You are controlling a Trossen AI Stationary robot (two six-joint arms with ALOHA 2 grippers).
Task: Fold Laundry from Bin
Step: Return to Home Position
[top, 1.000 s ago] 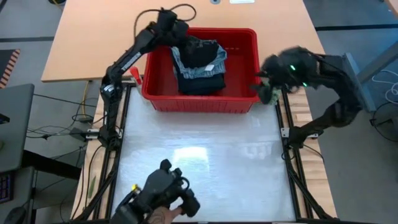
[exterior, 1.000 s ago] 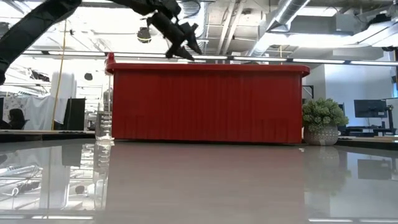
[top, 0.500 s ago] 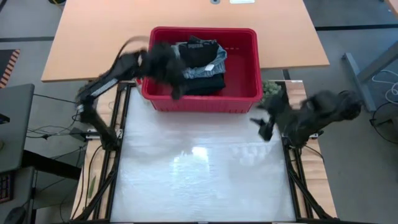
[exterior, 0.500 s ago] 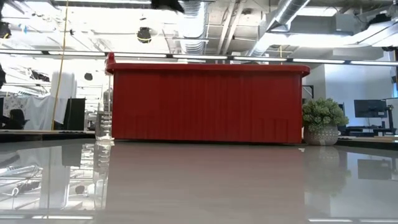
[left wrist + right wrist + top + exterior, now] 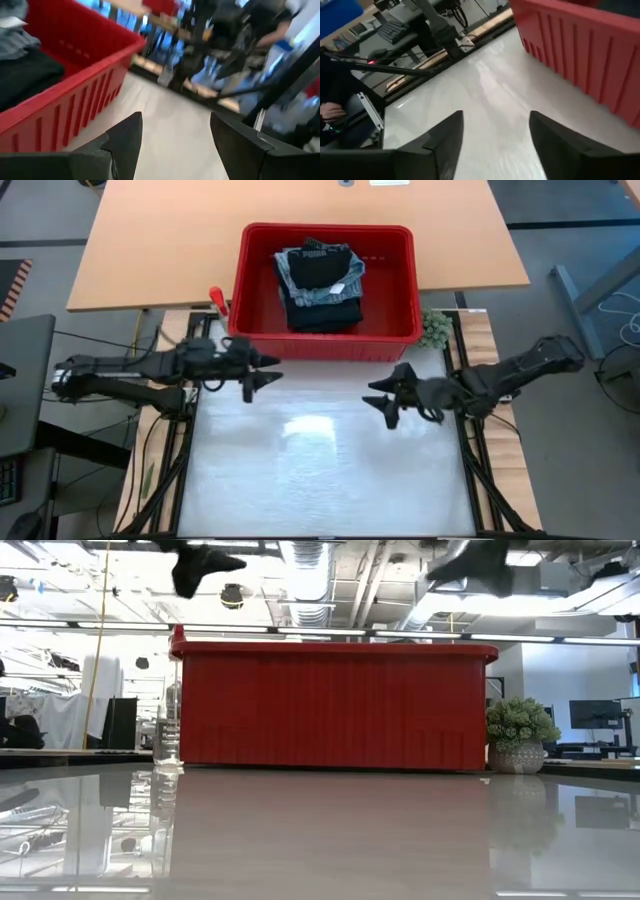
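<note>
- Both arms are withdrawing from the bin (image 5: 325,346), stretching high over the bench (image 5: 320,475).
- Released, the left end effector (image 5: 262,375) and the right end effector (image 5: 383,396) are pointing toward each other just in front of the bin, with the laundry (image 5: 320,285) lying inside.

This is a robotics lab set in an open-plan office. The low view looks across to a bare ceiling with exposed ducts (image 5: 312,570) and pipes (image 5: 440,595), long strip lights (image 5: 560,640), and desks carrying a dark monitor (image 5: 590,715), with a potted plant (image 5: 520,725) close by. From above, a white counter (image 5: 320,480) sits in a black rail frame (image 5: 478,475) with two robot arms (image 5: 130,370) mounted at its sides. Loose cables (image 5: 100,392) trail over the grey floor. A keyboard (image 5: 395,30) shows in the right wrist view.
</note>
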